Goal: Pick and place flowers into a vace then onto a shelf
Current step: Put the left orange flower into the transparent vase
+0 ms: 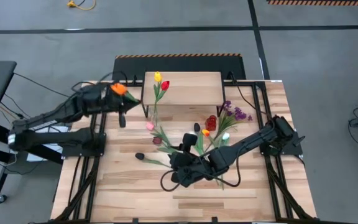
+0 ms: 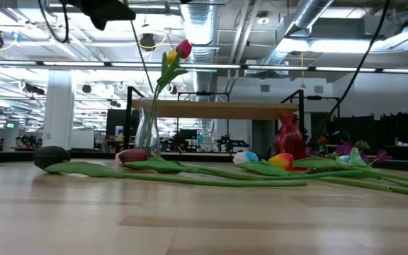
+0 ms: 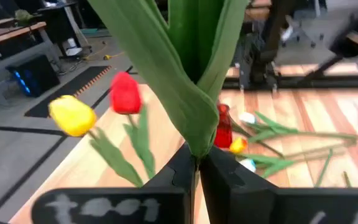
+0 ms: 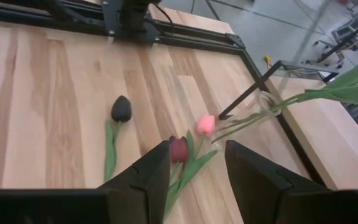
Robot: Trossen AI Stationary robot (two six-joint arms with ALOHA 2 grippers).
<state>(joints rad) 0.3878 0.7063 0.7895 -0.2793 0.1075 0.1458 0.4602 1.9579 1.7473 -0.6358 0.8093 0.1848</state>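
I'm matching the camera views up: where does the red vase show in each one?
High view: red vase right of centre, by the shelf.
Low view: right of centre.
Left wrist view: near the middle.
Right wrist view: not in it.
Shared landmark: the red tulip standing in the clear vase.

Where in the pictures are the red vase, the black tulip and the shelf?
red vase (image 2: 288, 135): low view, on the middle of its body.
black tulip (image 4: 121, 109): right wrist view, on its dark head.
shelf (image 1: 191, 84): high view, on a bare part of its wooden top.
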